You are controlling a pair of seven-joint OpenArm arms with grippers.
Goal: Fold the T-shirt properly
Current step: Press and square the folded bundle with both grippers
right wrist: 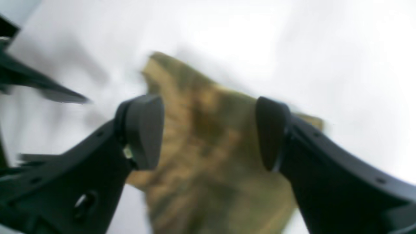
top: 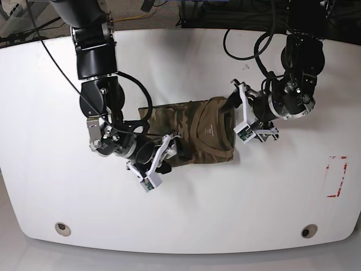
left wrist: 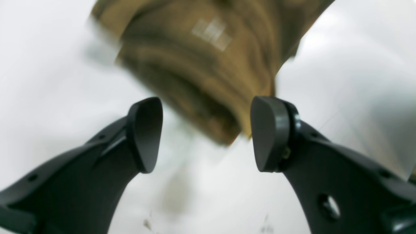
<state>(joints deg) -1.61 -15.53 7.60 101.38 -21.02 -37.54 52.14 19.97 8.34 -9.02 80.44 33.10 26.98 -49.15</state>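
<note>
The camouflage T-shirt (top: 192, 132) lies folded into a compact rectangle at the middle of the white table (top: 56, 169), its collar side towards the right. My left gripper (top: 236, 116) hovers open at the shirt's right edge. In the left wrist view the blurred T-shirt (left wrist: 201, 65) lies beyond the left gripper (left wrist: 206, 135), and nothing is between the pads. My right gripper (top: 172, 158) stands open at the shirt's front left corner. In the right wrist view the T-shirt (right wrist: 208, 162) spreads beneath the right gripper (right wrist: 208, 133), whose jaws stand wide apart around nothing.
A red-outlined rectangle (top: 336, 176) marks the table at the far right. Black cables (top: 242, 34) loop along the back edge. Two round holes (top: 62, 228) (top: 307, 231) sit near the table's front edge.
</note>
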